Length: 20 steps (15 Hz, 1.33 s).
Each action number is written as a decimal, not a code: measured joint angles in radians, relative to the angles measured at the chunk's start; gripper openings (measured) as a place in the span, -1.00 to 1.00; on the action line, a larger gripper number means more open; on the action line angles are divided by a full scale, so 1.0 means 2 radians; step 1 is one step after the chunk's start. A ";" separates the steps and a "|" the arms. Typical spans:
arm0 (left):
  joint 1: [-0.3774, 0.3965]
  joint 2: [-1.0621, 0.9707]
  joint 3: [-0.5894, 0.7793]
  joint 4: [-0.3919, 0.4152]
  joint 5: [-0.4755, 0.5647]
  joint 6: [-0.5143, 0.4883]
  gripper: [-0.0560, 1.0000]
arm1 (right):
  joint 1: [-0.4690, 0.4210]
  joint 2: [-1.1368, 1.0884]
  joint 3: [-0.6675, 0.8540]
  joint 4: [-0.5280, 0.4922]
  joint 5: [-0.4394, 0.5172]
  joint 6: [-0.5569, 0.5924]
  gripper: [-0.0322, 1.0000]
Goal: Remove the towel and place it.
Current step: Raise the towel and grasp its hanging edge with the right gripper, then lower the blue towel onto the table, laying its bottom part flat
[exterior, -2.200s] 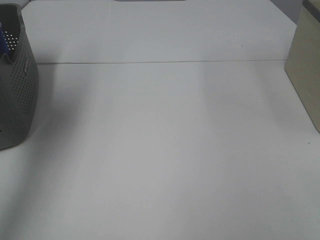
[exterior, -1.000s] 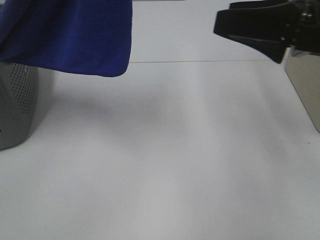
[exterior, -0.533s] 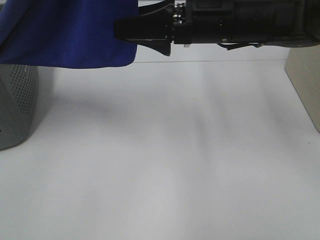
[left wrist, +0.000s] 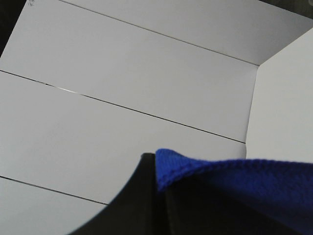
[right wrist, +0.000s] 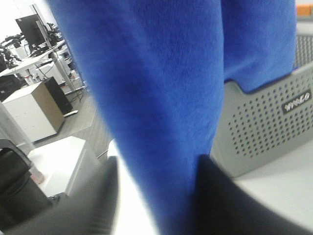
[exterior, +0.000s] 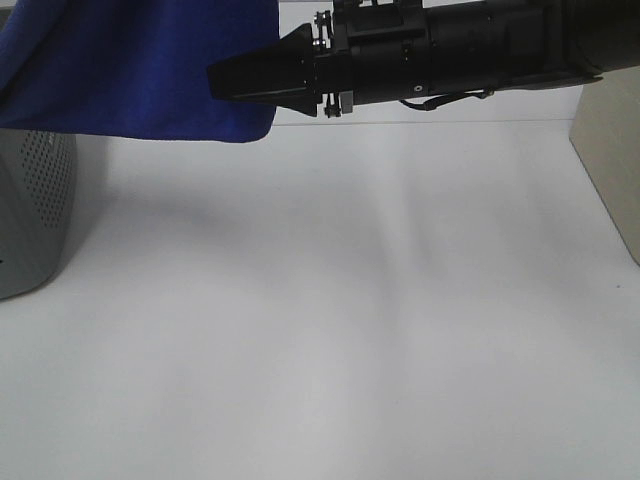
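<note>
Up high, the left pincer (left wrist: 159,170) clamps the towel (exterior: 140,70); right pincer (exterior: 222,82) straddles it, grip unclear; basket (right wrist: 259,137) lettering (right wrist: 297,102) partly legible.

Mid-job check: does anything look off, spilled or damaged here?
Nothing stands out. The towel hangs in the air by the grey basket, with no tear visible. The right gripper has a finger on either side of its hanging edge.

Right arm (exterior: 480,45): black, stretched level along the frame's top, entering from upper right.
Right end effector (exterior: 218,82): jaws part-open, astride towel (exterior: 130,70).
Left end effector (left wrist: 157,182): clamped on towel edge.
</note>
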<state>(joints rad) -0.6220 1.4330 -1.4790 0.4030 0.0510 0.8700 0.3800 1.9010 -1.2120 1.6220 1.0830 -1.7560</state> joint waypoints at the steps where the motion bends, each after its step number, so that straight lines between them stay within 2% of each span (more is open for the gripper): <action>1: 0.000 0.000 0.000 0.000 0.000 0.000 -0.89 | -0.001 0.000 0.000 -0.004 0.001 0.010 -0.40; 2: 0.000 0.000 0.000 -0.001 0.000 0.000 -0.89 | -0.008 0.000 0.000 -0.005 0.003 0.025 -0.74; 3: 0.000 0.000 0.000 -0.004 0.001 0.000 -0.89 | -0.018 0.000 0.000 -0.005 0.004 0.039 -0.91; 7: 0.000 0.000 0.000 -0.046 0.019 0.000 -0.89 | -0.026 -0.023 0.000 -0.009 -0.007 0.120 -0.91; 9: 0.000 0.000 0.000 -0.077 0.019 0.000 -0.89 | -0.026 -0.040 0.000 -0.027 -0.036 0.154 -0.91; 10: 0.001 0.003 0.000 -0.114 0.017 0.000 -0.89 | -0.026 -0.065 -0.009 -0.077 -0.091 0.203 -0.91; 11: 0.004 0.008 0.000 -0.136 0.007 0.000 -0.89 | -0.026 -0.077 -0.022 -0.119 -0.121 0.242 -0.91; 13: 0.006 0.021 0.000 -0.160 -0.026 0.000 -0.89 | -0.026 -0.100 -0.068 -0.263 -0.155 0.364 -0.91; 15: 0.006 0.036 0.000 -0.182 -0.077 0.000 -0.89 | -0.026 -0.113 -0.133 -0.415 -0.156 0.489 -0.91; 17: 0.006 0.052 0.000 -0.226 -0.132 0.000 -0.89 | -0.026 -0.121 -0.202 -0.575 -0.147 0.610 -0.91; 19: 0.006 0.067 0.000 -0.260 -0.197 0.000 -0.89 | -0.026 -0.122 -0.271 -0.684 -0.120 0.689 -0.91; 20: 0.006 0.071 0.000 -0.268 -0.223 0.000 -0.89 | -0.026 -0.122 -0.302 -0.719 -0.110 0.709 -0.91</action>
<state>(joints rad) -0.6090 1.5750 -1.4790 -0.1340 -0.3950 0.8700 0.3280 1.6580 -1.8160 0.1830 0.8630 -0.3380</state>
